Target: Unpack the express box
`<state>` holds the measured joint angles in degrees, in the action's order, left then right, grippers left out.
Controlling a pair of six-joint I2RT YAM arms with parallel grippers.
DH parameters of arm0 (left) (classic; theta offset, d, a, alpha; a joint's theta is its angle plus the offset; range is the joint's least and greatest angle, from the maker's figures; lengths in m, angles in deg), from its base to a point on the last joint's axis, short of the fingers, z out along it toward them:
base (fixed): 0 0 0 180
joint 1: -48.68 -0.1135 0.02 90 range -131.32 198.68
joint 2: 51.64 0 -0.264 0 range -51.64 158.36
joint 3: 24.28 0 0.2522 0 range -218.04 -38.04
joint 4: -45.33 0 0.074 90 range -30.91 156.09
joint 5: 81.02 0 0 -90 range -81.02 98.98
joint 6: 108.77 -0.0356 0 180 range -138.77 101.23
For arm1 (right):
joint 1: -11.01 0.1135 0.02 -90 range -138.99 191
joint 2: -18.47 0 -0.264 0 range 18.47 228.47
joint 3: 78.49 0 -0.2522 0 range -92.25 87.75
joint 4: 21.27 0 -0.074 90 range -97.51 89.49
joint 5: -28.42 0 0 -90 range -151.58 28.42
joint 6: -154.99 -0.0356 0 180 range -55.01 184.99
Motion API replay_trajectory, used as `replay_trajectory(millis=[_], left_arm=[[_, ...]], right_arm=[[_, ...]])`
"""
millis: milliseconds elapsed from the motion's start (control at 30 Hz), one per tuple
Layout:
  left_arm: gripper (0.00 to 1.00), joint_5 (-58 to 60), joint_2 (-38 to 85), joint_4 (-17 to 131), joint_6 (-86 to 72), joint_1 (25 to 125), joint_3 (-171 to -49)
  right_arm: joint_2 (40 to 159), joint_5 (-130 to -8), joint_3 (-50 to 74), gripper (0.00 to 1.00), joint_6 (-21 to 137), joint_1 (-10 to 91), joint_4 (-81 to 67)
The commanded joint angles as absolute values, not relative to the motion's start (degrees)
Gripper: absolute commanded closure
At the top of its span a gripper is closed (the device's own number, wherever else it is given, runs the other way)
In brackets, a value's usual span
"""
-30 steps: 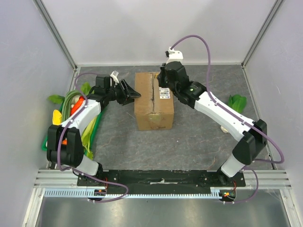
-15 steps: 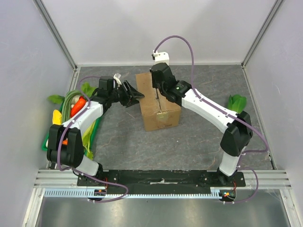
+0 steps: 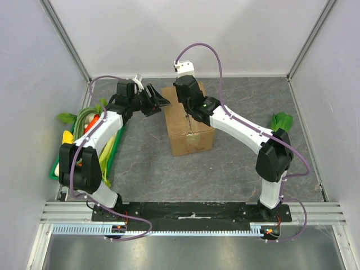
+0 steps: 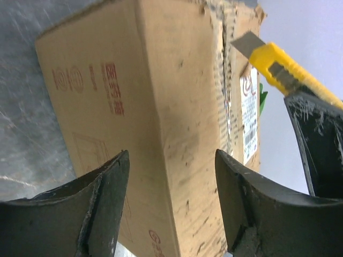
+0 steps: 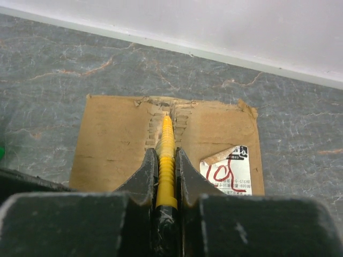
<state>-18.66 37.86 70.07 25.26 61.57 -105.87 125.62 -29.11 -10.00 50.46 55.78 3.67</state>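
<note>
The express box (image 3: 190, 139) sits on the bench (image 3: 140, 160) toward the back, about midway across and turned a little askew. Its flaps are shut. Its white shipping label (image 5: 231, 170) with a red scrawl lies on the top, to the right of the centre seam. At the far end of that seam the cardboard looks ragged and torn.

The right tool (image 5: 165, 156) hangs over the box top, clamped tight on a yellow utility knife (image 5: 165, 160). The knife runs along the seam with its tip at the ragged far end. From the left wrist view the bare blade shows just above the box's top edge; whether it bites into the cardboard I can't tell.

The left tool (image 3: 159, 101) is just beside the box's far left corner, jaws spread and holding nothing, with the box's side wall facing it.

Well off at the left edge lies a green tray (image 3: 54, 170) of vegetables, an orange carrot (image 3: 94, 124) among them. A loose leafy green (image 3: 281, 120) lies near the right wall.
</note>
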Motion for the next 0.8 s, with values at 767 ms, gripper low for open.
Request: replay_trajectory(millis=[767], left_arm=[[0.35, -11.06, 48.3, 64.89, 24.12, 60.02, -112.49]], right_arm=[[126.84, -24.23, -9.28, 1.0, 52.68, 55.83, -3.11]])
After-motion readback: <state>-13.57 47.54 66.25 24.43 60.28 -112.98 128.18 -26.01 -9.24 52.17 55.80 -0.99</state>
